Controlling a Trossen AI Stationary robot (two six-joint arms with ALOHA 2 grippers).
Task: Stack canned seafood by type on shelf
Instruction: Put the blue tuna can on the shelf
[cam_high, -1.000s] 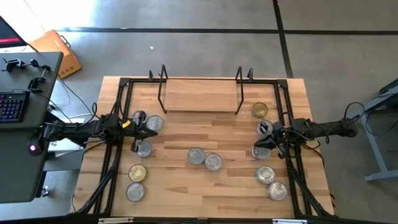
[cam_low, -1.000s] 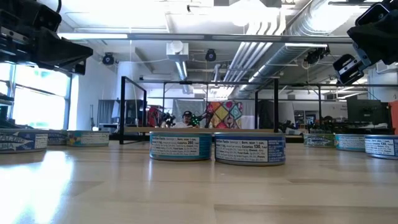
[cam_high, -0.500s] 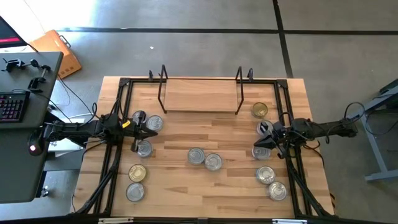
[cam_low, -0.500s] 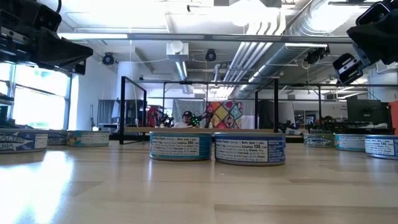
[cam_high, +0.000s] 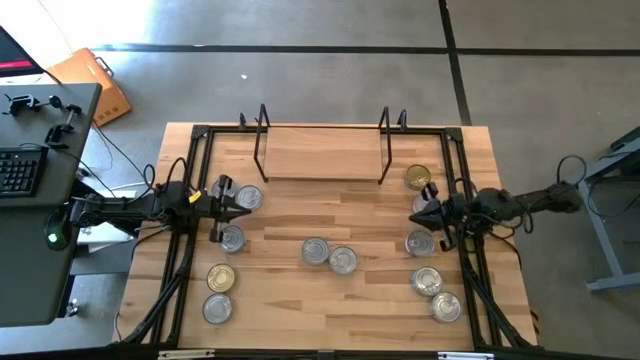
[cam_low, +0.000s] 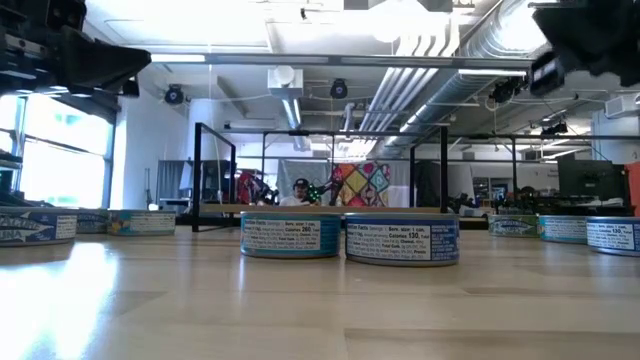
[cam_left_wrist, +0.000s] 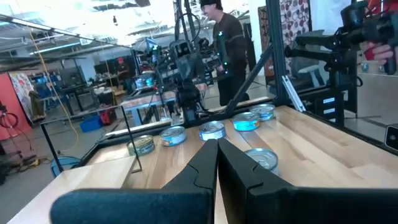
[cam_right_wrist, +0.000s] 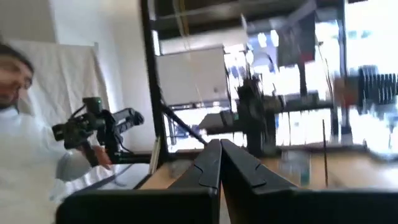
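Note:
Several round seafood tins lie flat and scattered on the wooden table: two in the middle (cam_high: 315, 250) (cam_high: 343, 261), some at the left (cam_high: 232, 238) (cam_high: 220, 277), some at the right (cam_high: 427, 281) (cam_high: 417, 178). A few have gold tops. The shelf (cam_high: 322, 150), a light board in a black wire frame, stands bare at the far edge. My left gripper (cam_high: 243, 214) (cam_left_wrist: 216, 142) is shut above the left tins and holds nothing. My right gripper (cam_high: 414, 217) (cam_right_wrist: 219, 142) is shut above the right tins, tipped slightly upward, and also holds nothing.
A black frame (cam_high: 196, 160) runs along the table's left, right and far sides. A dark desk with a keyboard (cam_high: 20, 170) stands left of the table. People show beyond the table in the wrist views (cam_left_wrist: 227, 43) (cam_right_wrist: 25, 124). Bare wood lies in front of the shelf.
My right gripper has risen a little, tipped its fingers upward and rolled about its own line; it now stands higher in the low view. My left gripper has rolled slightly in place. Both stay shut, and no tin has moved.

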